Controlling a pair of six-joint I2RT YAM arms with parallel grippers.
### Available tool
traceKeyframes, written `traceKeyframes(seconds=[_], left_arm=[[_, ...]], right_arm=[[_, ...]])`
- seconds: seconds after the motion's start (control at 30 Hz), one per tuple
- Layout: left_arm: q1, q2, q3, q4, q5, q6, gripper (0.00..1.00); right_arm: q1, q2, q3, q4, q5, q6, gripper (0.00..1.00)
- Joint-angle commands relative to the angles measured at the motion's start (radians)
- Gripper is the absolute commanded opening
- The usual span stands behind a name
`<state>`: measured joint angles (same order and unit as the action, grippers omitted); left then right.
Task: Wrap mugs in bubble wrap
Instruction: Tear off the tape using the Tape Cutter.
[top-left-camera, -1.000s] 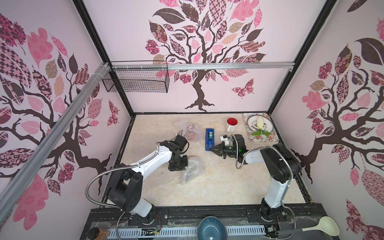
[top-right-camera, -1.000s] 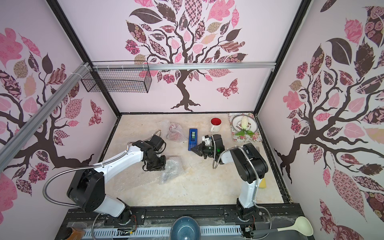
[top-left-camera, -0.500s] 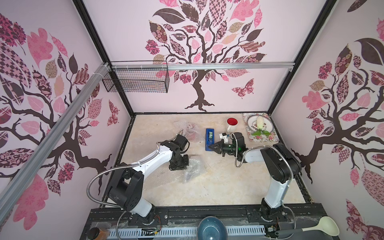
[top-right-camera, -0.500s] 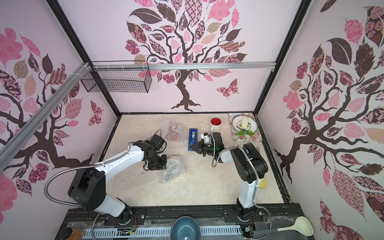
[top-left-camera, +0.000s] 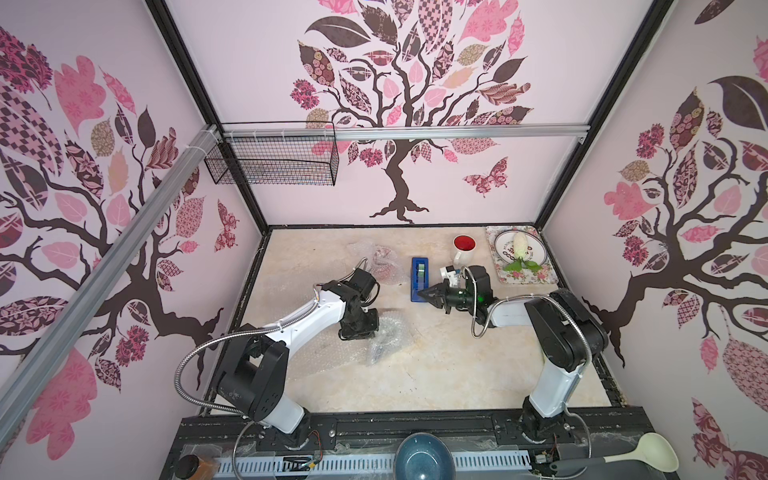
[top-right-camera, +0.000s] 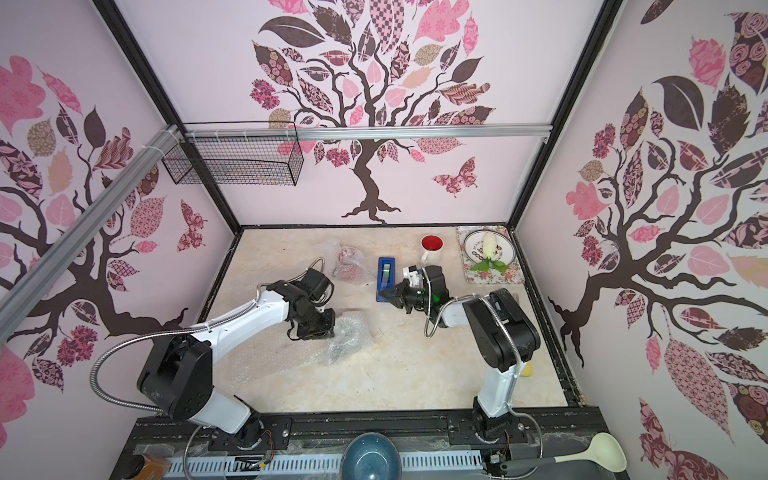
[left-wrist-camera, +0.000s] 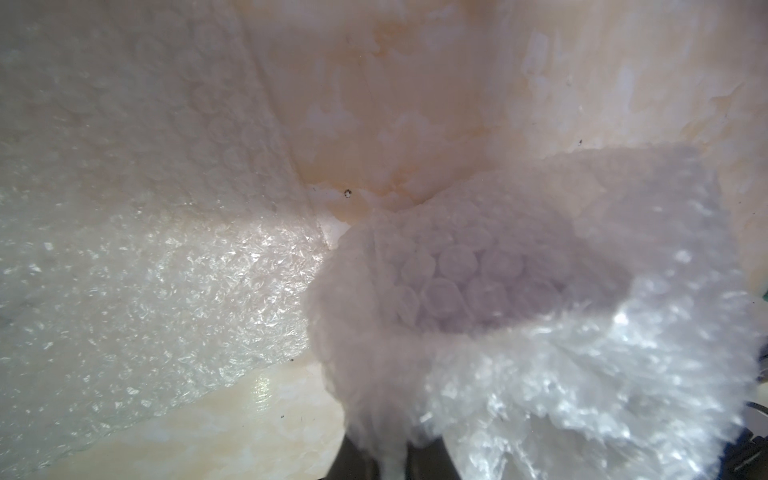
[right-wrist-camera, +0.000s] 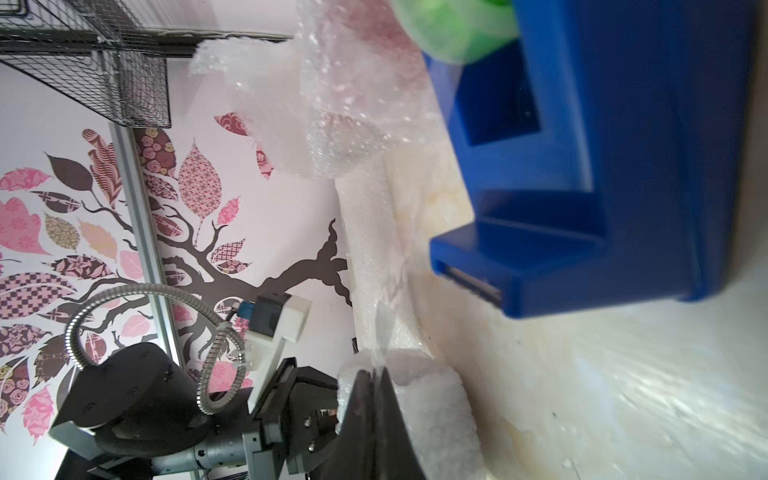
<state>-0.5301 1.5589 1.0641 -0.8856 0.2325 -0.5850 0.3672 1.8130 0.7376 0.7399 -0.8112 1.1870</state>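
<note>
My left gripper (top-left-camera: 360, 330) (left-wrist-camera: 392, 455) points down at mid-table, shut on a gathered fold of bubble wrap (top-left-camera: 390, 337) (left-wrist-camera: 540, 374). A lavender tint shows through this bundle (left-wrist-camera: 478, 282). A flat bubble wrap sheet (top-left-camera: 316, 353) lies beside it. My right gripper (top-left-camera: 422, 294) (right-wrist-camera: 376, 374) is at the near end of the blue tape dispenser (top-left-camera: 419, 272) (right-wrist-camera: 602, 166), shut on a thin clear strip of tape (right-wrist-camera: 388, 316). A red mug in bubble wrap (top-left-camera: 384, 259) sits at the back. The white mug with red inside (top-left-camera: 463, 249) stands bare at back right.
A floral tray (top-left-camera: 548, 274) with a plate and a toy vegetable fills the back right corner. A wire basket (top-left-camera: 270, 160) hangs on the back wall. A blue bowl (top-left-camera: 424, 457), a ladle (top-left-camera: 648, 453) and a jar (top-left-camera: 189, 467) lie along the front rail. A yellow sponge (top-right-camera: 527, 369) is by the right arm.
My right gripper has edged slightly left along the dispenser's near end. The left arm and its bundle have stayed in place.
</note>
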Motion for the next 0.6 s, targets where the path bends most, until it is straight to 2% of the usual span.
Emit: traceKeyframes(seconds=[0.0, 0.57], left_arm=[[-0.004, 0.046, 0.007, 0.027, -0.015, 0.021, 0.00], [-0.004, 0.049, 0.010, 0.030, -0.012, 0.028, 0.00]], right_arm=[[0.024, -0.008, -0.025, 0.040, 0.005, 0.048, 0.00], [0.026, 0.148, -0.067, 0.077, 0.042, 0.011, 0.00]])
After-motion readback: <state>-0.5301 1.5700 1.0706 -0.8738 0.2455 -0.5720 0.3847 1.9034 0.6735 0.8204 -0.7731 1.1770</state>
